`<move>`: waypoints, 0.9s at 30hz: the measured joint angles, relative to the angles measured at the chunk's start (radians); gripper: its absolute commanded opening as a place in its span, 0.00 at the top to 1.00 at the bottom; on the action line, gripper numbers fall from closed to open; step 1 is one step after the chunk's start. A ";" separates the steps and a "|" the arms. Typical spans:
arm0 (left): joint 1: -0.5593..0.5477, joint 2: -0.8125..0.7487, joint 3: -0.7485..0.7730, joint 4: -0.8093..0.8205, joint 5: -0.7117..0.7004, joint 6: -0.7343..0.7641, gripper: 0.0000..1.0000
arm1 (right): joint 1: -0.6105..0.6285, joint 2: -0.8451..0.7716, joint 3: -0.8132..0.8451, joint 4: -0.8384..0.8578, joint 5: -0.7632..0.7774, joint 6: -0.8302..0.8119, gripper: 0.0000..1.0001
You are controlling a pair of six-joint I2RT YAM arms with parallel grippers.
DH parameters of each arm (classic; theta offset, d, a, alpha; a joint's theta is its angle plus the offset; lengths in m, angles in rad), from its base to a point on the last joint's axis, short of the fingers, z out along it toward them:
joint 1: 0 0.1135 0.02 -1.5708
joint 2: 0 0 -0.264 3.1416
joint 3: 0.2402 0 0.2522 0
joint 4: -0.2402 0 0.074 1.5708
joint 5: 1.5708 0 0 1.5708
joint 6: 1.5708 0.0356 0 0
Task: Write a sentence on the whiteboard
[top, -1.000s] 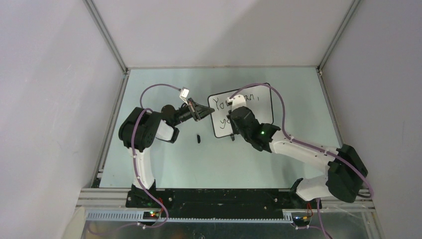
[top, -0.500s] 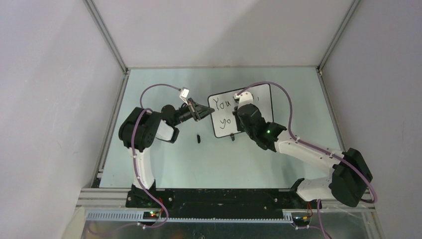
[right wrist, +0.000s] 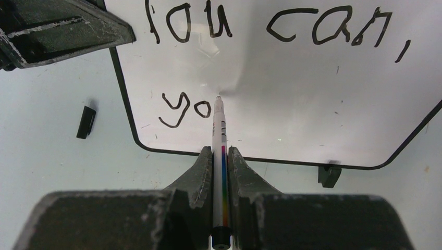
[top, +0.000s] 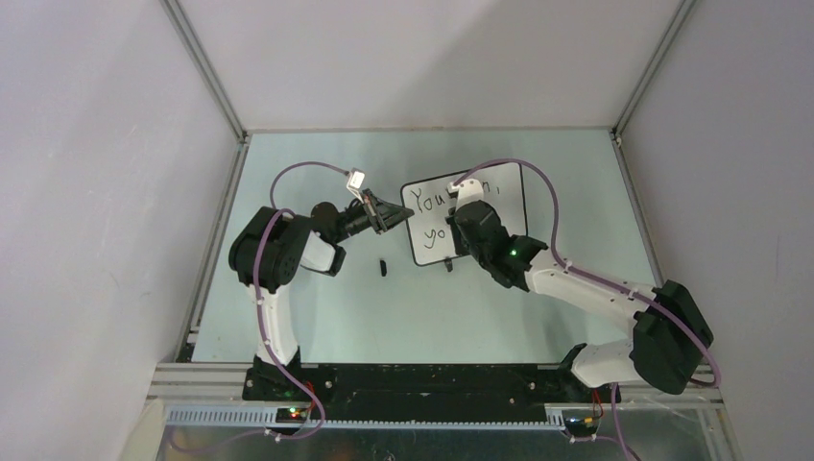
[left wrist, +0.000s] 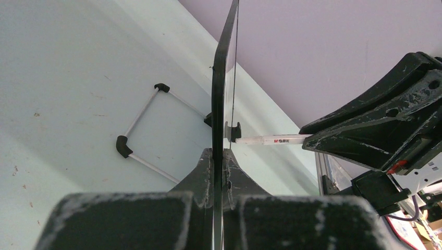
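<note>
The whiteboard (top: 506, 204) sits just above centre in the top view, where the right arm hides some of its writing. The left gripper (left wrist: 219, 156) is clamped on the board's edge, seen edge-on in its own camera, so no writing is readable there. The right gripper (right wrist: 220, 153) is pinched on a marker (right wrist: 219, 130), its tip touching the board beside "yo". The sentence (right wrist: 326, 32) reads "You can," above, the "Y" cut off at the frame top. A small black cap (right wrist: 86, 122) lies at frame left.

You have one whiteboard (right wrist: 312, 104), one marker (right wrist: 219, 138), one small black piece (right wrist: 86, 122). You count two grippers, left gripper (left wrist: 219, 152) and right gripper (right wrist: 220, 151), and two written lines (right wrist: 284, 32).
</note>
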 measured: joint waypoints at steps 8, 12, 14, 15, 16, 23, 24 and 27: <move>0.000 0.000 0.000 0.000 0.000 0.000 1.00 | 0.000 0.022 -0.002 0.000 -0.002 0.002 1.00; 0.000 0.000 0.000 0.000 0.000 0.000 1.00 | 0.000 0.026 -0.002 0.001 -0.001 0.003 1.00; 0.000 0.000 0.000 0.000 0.000 0.000 1.00 | 0.000 0.027 -0.002 0.002 0.001 0.002 1.00; 0.000 0.000 0.000 0.000 0.000 0.000 1.00 | 0.000 0.028 -0.002 0.003 0.003 0.002 1.00; 0.000 0.000 0.000 0.000 0.000 0.000 1.00 | 0.000 0.029 -0.002 0.004 0.006 0.002 1.00; 0.000 0.000 0.000 -0.001 0.000 0.000 1.00 | 0.000 0.034 -0.002 0.008 0.018 0.002 1.00; 0.000 0.000 0.000 -0.001 -0.001 0.000 1.00 | 0.001 0.034 -0.002 0.009 0.019 0.002 1.00; 0.000 0.000 0.000 -0.001 -0.001 0.000 1.00 | 0.002 0.034 -0.002 0.009 0.022 0.002 1.00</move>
